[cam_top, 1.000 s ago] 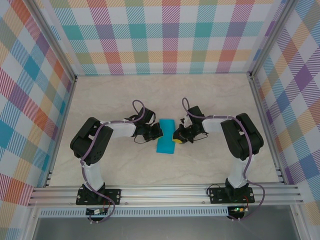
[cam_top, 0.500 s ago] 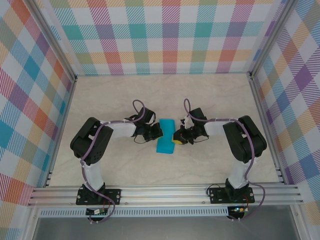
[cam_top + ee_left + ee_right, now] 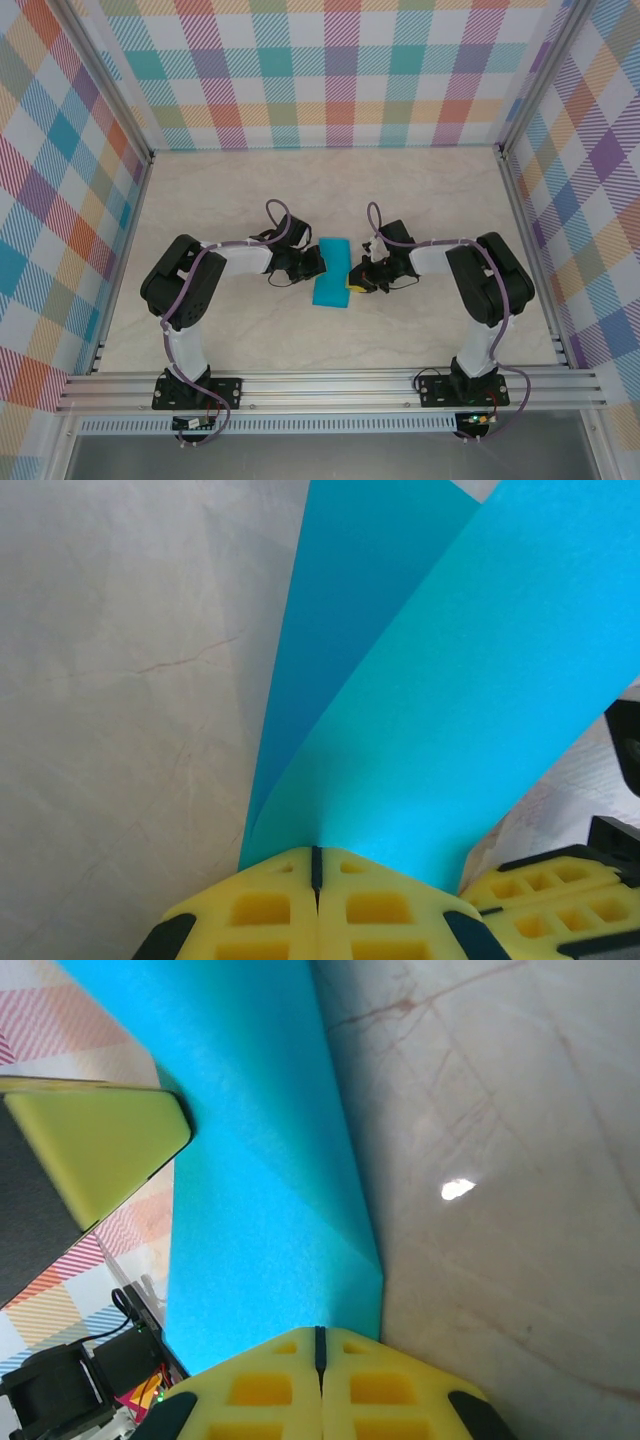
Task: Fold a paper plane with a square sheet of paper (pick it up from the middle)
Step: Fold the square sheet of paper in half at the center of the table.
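Note:
The square sheet of paper (image 3: 332, 272) is teal-blue and folded into a narrow rectangle, at mid-table between both arms. My left gripper (image 3: 318, 263) is at its left edge. In the left wrist view the yellow fingertips (image 3: 316, 865) are pressed together, and two layers of the sheet (image 3: 450, 680) fan upward out of them. My right gripper (image 3: 352, 280) is at the sheet's right edge, near its front end. In the right wrist view its tips (image 3: 320, 1345) are shut on the creased sheet (image 3: 260, 1190). The left gripper's yellow finger (image 3: 100, 1145) shows beyond the paper.
The pale marble tabletop (image 3: 240, 190) stretches bare behind and to both sides of the arms. Plaid walls (image 3: 340, 70) close in the back and sides. An aluminium rail (image 3: 330, 385) carrying both arm bases runs along the near edge.
The right gripper's fingers have closed the last bit onto the sheet's right edge, and its wrist has shifted slightly. The left gripper and the paper have stayed in place.

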Robot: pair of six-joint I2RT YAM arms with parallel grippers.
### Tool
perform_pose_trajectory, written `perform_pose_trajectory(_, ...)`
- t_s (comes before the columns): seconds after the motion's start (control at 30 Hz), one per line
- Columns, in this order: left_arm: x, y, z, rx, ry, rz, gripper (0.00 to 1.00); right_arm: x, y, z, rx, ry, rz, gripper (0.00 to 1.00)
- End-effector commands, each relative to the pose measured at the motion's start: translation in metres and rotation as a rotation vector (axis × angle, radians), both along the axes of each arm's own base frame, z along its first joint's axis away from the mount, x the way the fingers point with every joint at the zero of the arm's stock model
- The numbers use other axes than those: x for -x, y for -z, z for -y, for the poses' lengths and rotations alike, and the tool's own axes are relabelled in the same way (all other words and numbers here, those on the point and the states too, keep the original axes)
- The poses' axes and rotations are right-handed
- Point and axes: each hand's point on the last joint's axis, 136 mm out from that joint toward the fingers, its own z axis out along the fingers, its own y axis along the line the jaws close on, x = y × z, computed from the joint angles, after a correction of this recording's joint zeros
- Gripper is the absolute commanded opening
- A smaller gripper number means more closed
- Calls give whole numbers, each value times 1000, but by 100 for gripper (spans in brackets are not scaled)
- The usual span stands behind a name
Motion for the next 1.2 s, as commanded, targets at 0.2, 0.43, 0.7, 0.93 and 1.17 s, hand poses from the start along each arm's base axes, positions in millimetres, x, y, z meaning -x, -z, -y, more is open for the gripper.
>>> perform_pose_trajectory(0.2,27,37,-20,-133,4,-111,0,13,-9,-10,-79,-46,49,2)
perform_pose_trajectory(0.43,28,38,-21,-136,5,-112,0,24,22,1,-5,-41,8,0)
perform_pose_trajectory(0.7,27,36,-19,-131,5,-110,0,25,-13,-6,-71,-64,96,0)
perform_pose_trajectory(0.93,28,36,-20,-130,3,-110,0,39,3,-8,-41,-95,77,0)
perform_pose_trajectory(1.17,28,35,-20,-131,5,-106,0,49,23,0,6,-95,30,0)
